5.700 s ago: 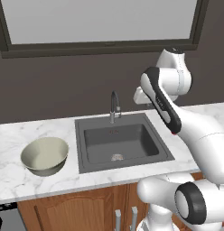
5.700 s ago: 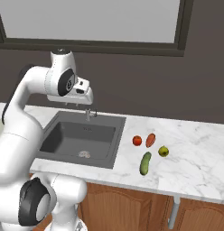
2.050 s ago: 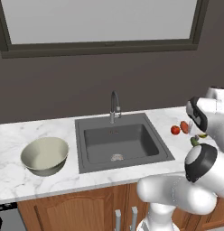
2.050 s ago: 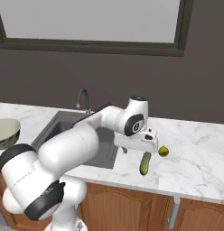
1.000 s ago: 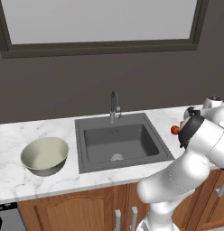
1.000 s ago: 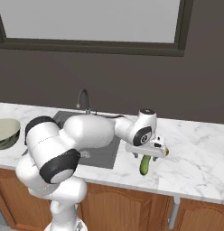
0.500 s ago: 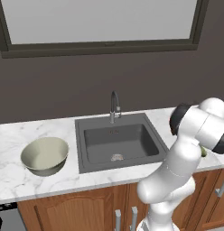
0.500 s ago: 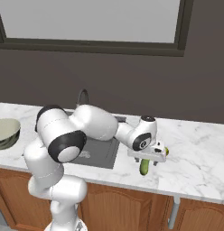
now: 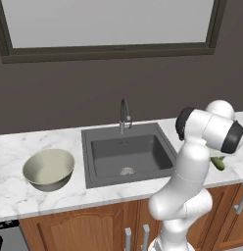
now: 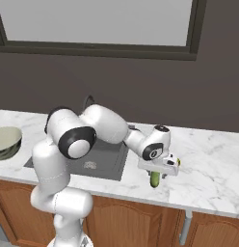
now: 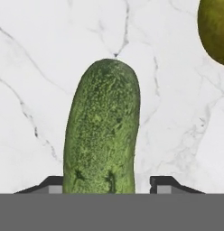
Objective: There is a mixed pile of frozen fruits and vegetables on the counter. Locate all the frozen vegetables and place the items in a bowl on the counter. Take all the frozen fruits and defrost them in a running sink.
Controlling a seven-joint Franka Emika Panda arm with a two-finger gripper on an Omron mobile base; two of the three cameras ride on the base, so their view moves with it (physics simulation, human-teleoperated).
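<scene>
A dark-green cucumber (image 11: pixel 102 131) lies on the white marble counter (image 11: pixel 37 58), lengthwise between my gripper's (image 11: pixel 108 182) two fingertips. The left tip sits against its side and a thin gap shows at the right tip, so the jaws straddle it without clamping. From the right base camera the hand (image 10: pixel 159 165) points straight down over the cucumber (image 10: pixel 154 180) near the counter's front edge. A yellow-green pear (image 11: pixel 215 29) lies just beyond it, and the pear (image 9: pixel 217 163) also peeks out behind my arm. The bowl (image 9: pixel 49 169) stands left of the sink (image 9: pixel 128 154).
The slim curved faucet (image 9: pixel 124 115) rises behind the sink basin. My arm's elbow (image 10: pixel 73 132) arches over the sink's right side. The bowl (image 10: pixel 6 140) sits at the far left of the counter. Brown cabinet fronts (image 9: pixel 94 228) run below the counter's edge.
The hand has sunk onto the cucumber and its jaws stand open around it. The elbow has swung over toward the sink. The cucumber has stayed in place.
</scene>
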